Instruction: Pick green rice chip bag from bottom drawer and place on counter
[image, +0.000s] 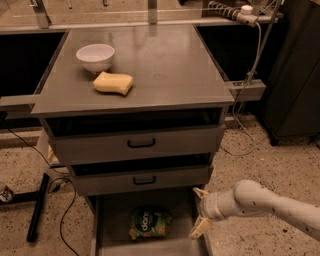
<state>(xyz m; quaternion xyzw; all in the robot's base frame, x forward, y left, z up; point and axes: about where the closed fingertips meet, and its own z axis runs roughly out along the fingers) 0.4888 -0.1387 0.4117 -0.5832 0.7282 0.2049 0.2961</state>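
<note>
Flat on the grey metal floor of the drawer (112, 212): the bag (149, 223), crinkly and glossy green, round dark logo facing up. Bare tray to its left and behind it. Just right of it, not touching, above the drawer's right edge: the gripper (199, 212), tan fingers (198, 229) spread apart, one high and one low, pointing left toward the bag. Behind that, a thick white arm (270, 202) reaching in low from the right, nearly level over speckled floor (260, 160). Above, two shut drawers (140, 144) with black handles. On top, the counter (170, 65), smooth and grey, carrying a white bowl (95, 56) and a yellow sponge (114, 83) at its left; right half bare.
</note>
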